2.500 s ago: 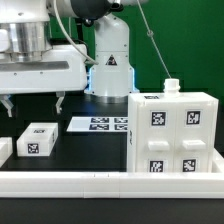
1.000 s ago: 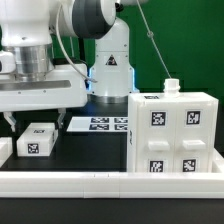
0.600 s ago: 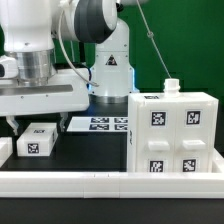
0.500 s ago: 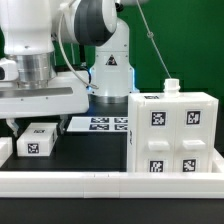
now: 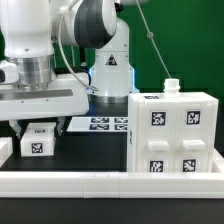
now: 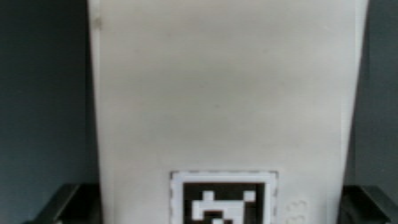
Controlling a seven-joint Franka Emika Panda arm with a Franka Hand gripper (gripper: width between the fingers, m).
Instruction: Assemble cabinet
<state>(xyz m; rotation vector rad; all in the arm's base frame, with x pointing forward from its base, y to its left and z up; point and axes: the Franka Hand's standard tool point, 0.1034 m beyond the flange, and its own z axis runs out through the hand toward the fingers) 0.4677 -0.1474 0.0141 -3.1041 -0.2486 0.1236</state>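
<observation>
Gripper [image 5: 42,127] hangs vertically, fingers straddling the small white block [image 5: 38,142]; whether it grips is unclear.

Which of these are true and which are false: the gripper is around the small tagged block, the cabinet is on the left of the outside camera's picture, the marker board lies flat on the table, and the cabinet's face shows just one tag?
1. The gripper straddles the small tagged block, one finger on each side. True.
2. The cabinet stands at the exterior view's left. False: it stands at the exterior view's right, with the block at the left.
3. The marker board lies flat on the table, in front of the robot's base. True.
4. The cabinet's face shows only one tag. False: four square tags show, two above and two below.
</observation>
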